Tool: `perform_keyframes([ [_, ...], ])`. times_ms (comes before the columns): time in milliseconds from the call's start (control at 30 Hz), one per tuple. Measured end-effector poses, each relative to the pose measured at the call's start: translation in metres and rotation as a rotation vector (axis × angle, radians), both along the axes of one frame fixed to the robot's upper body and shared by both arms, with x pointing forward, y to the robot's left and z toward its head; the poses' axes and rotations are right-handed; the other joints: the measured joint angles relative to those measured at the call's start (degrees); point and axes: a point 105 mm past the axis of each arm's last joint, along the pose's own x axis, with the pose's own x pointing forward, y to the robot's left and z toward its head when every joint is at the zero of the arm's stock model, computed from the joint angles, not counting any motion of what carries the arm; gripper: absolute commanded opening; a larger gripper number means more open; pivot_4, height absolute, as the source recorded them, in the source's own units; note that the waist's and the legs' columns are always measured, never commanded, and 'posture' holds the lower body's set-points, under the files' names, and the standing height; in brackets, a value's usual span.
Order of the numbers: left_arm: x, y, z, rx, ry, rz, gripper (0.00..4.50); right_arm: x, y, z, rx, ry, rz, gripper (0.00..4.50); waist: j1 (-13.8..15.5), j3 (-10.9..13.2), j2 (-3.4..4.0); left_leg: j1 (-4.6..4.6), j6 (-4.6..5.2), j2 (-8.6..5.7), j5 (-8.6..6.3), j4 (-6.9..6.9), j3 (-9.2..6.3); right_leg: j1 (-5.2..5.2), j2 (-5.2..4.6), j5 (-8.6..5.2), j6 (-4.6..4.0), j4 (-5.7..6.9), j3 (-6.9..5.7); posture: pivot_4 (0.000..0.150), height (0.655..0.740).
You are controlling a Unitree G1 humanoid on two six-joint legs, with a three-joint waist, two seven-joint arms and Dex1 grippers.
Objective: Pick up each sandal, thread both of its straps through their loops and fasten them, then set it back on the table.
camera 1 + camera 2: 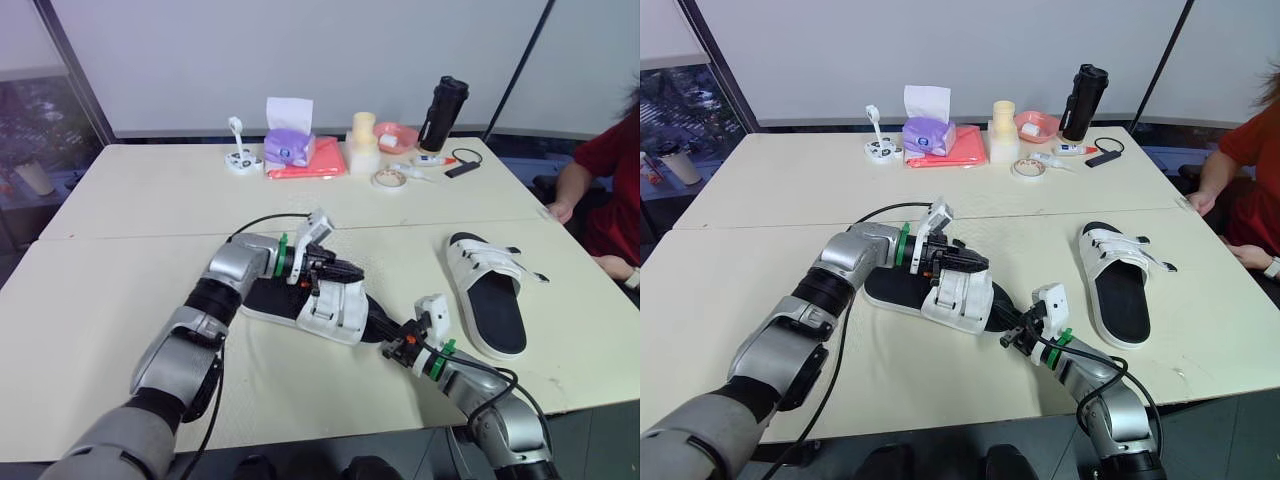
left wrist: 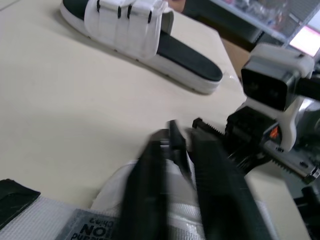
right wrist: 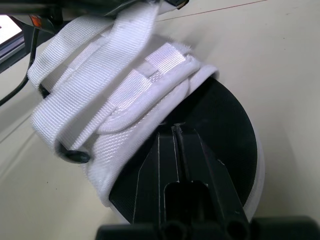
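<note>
The near sandal [image 1: 335,308], black sole with white straps, lies mid-table. My left gripper [image 1: 345,272] is over its upper, closing on the end of one white strap [image 3: 107,47], which rises from a black ring toward it. In the left wrist view the fingers [image 2: 150,165] stand almost together over the white upper. My right gripper [image 3: 176,129] is shut, its tips resting on the black footbed [image 3: 225,120] at the sandal's toe end, against the upper's edge. The second sandal [image 1: 487,290] lies flat to the right with its straps across it.
A person in red [image 1: 612,170] sits at the table's right edge, hands near it. Along the far edge stand a purple tissue box [image 1: 290,146], a black bottle [image 1: 443,112], a pink bowl [image 1: 397,135] and a tape roll [image 1: 389,179]. A black cable [image 1: 262,220] trails from my left arm.
</note>
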Motion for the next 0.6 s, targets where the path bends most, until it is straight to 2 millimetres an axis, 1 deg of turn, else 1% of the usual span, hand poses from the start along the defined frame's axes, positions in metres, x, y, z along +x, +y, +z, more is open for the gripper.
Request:
perform_keyframes([
  [67,-0.001,0.000,0.004,-0.014,0.011,-0.003,0.02,0.000,0.000,0.000,0.001,-0.001,0.000,0.00,0.0,0.0,0.00,0.00,0.00,0.00,0.00,0.00,0.00,0.00,0.00,0.00,0.00,0.01,0.00,0.150,0.7400],
  [133,-0.005,-0.001,0.012,-0.044,0.023,-0.021,0.02,0.000,0.000,0.000,0.001,-0.001,0.000,0.00,0.0,0.0,-0.01,0.00,0.00,0.00,0.00,0.00,0.00,-0.01,0.00,0.00,0.00,0.02,0.00,0.150,0.7400],
  [333,-0.024,-0.005,0.040,-0.136,0.079,-0.114,0.02,0.000,0.000,0.000,0.001,-0.001,-0.001,0.00,0.0,0.0,0.05,0.02,0.00,0.01,0.00,0.00,0.00,0.00,-0.01,0.00,0.00,0.04,0.00,0.150,0.7400],
  [500,-0.021,-0.005,0.039,-0.131,0.079,-0.082,0.02,0.000,0.000,0.000,0.001,-0.002,-0.002,0.00,0.0,0.1,0.04,0.02,0.00,0.01,0.00,0.01,0.00,0.01,-0.01,0.00,0.00,0.04,0.00,0.150,0.7400],
  [600,-0.016,-0.004,0.034,-0.122,0.074,-0.053,0.02,0.000,0.000,0.000,0.001,-0.002,-0.002,0.00,0.0,0.1,0.04,0.03,0.00,0.00,0.00,0.01,0.00,0.02,0.00,0.00,0.01,0.03,0.00,0.150,0.7400],
])
